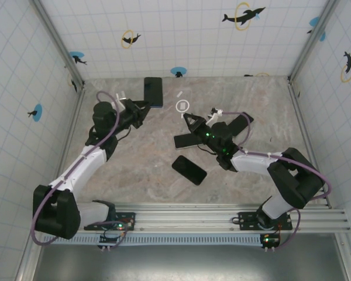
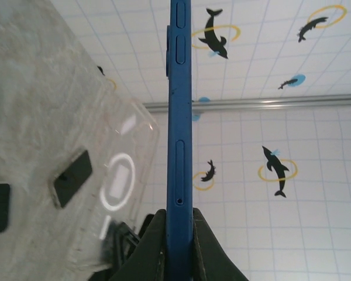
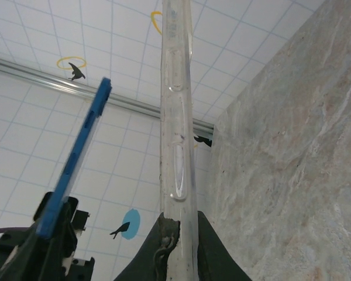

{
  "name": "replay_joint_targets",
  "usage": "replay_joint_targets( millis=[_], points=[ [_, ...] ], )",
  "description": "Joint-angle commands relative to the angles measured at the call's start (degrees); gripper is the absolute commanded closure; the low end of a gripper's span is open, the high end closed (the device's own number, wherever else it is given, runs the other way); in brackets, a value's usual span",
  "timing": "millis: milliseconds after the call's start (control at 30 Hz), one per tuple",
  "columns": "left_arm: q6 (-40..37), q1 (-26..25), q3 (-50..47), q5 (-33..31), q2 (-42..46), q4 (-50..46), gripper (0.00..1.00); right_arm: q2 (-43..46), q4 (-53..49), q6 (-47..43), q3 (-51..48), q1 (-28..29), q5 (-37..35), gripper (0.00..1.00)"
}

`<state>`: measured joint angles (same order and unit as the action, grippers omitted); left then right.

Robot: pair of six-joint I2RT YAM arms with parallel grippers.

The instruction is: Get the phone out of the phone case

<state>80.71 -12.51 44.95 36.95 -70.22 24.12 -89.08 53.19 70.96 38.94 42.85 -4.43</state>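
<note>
Both sets of jaws are closed on a load: your left jaws pinch the blue phone (image 2: 179,146), your right jaws pinch the clear case (image 3: 176,117). Phone hangs just left of the case, apart from it, so the extraction looks done. Next you need only set each down gently. Nearer you than the case, a dark phone (image 1: 189,170) lies on the marbled bench (image 1: 146,187); dolphin-tiled walls (image 1: 181,35) surround.

No legible text, brand or number anywhere. Pictorial marks only: dark dolphin decals (image 1: 240,17), ringed yellow or backed blue, on white gridded walls (image 1: 193,47); white ring-and-bar emblem (image 2: 121,188) on transparent plastic phone case (image 2: 137,149).
</note>
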Motion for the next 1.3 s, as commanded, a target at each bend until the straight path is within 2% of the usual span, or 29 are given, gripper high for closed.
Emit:
replay_joint_targets(
  millis=[0, 100, 233, 400, 533, 700, 967, 1167, 1267],
  points=[
    [-7.55, 5.08, -3.73, 9.3, -0.36, 3.1, 0.98, -0.72, 0.38, 0.9, 0.35, 0.04, 0.1, 1.0],
    [-14.7, 8.72, -5.92, 13.15, -2.59, 0.52, 0.96, -1.22, 0.08, 1.12, 0.41, 0.52, 0.71, 1.0],
    [-19.37, 14.23, -10.28, 15.99, -5.52, 2.84, 0.95, -2.05, 0.34, 1.96, 0.58, 1.15, 1.27, 1.0],
    [-28.91, 20.44, -11.8, 21.76, -10.62, -0.68, 0.95, -3.49, -0.1, 2.4, 1.44, 2.37, 1.78, 1.0],
    [-36.91, 24.87, -11.47, 23.78, -14.95, -5.18, 0.95, -4.81, -0.73, 3.03, 2.25, 3.3, 1.88, 1.0],
    [-39.47, 29.66, -11.4, 25.05, -19.35, -4.26, 0.94, -6.86, -1.92, 3.67, 4.0, 4.52, 2.21, 1.0],
    [-44.25, 31.47, -7.35, 24.87, -27.93, -6.73, 0.94, -9.48, -5.35, 5.03, 6.99, 6.19, 3.01, 1.0],
    [-44.95, 33.25, -6.08, 24.83, -31.63, -6.63, 0.93, -10.06, -5.86, 5.76, 7.12, 6.63, 3.98, 1.0],
    [-43.82, 33.42, -6.03, 25.7, -33.67, -5.02, 0.9, -9.72, -5.73, 6.2, 6.32, 6.64, 3.93, 1.0]
  ],
)
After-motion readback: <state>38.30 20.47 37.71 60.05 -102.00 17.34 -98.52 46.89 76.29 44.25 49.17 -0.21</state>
